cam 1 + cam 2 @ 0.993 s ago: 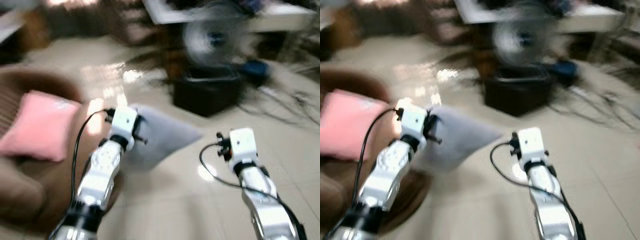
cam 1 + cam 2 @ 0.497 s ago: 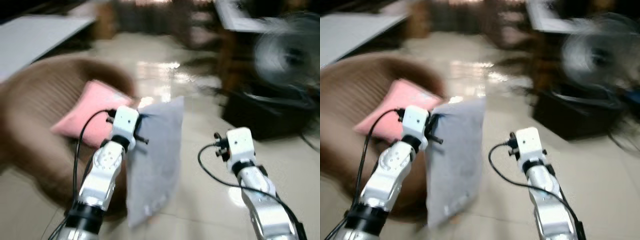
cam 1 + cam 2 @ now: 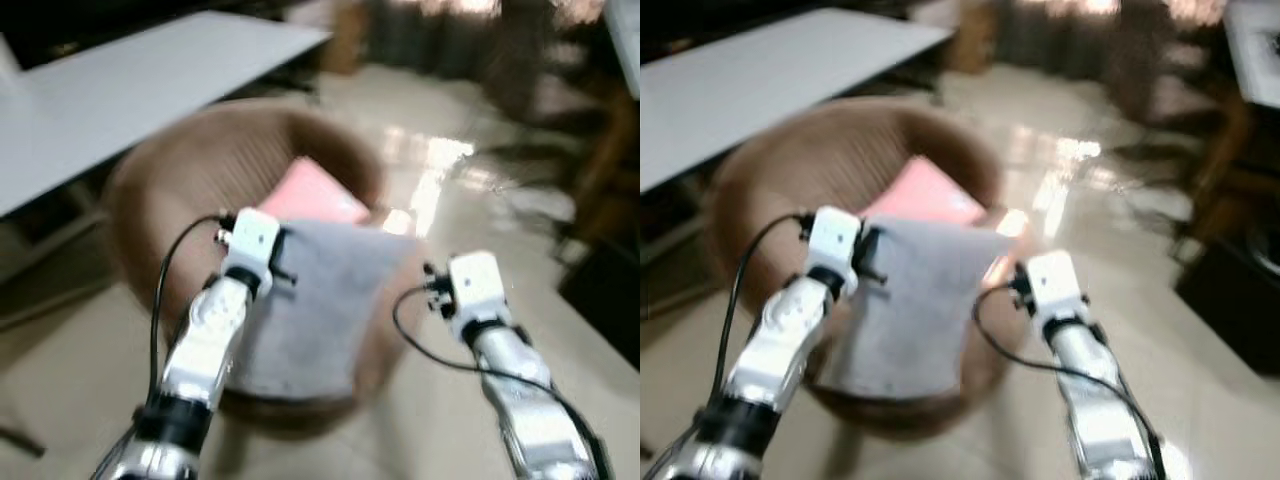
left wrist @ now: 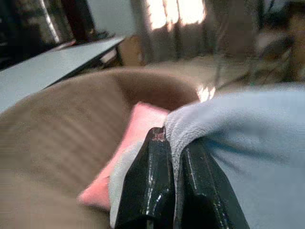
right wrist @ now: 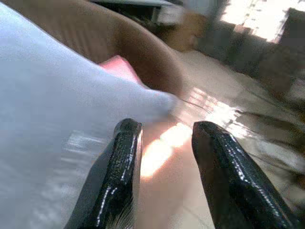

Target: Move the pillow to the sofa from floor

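Over the front edge of the brown sofa (image 3: 150, 190), the left gripper (image 4: 172, 143) is pinching one corner of the grey pillow (image 3: 320, 300), the right gripper (image 5: 164, 143) hanging unclenched beside it, so the single-corner hold is risking slippage.

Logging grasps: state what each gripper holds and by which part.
The left gripper pinches the grey pillow by its upper corner. The right gripper is open, holding nothing.
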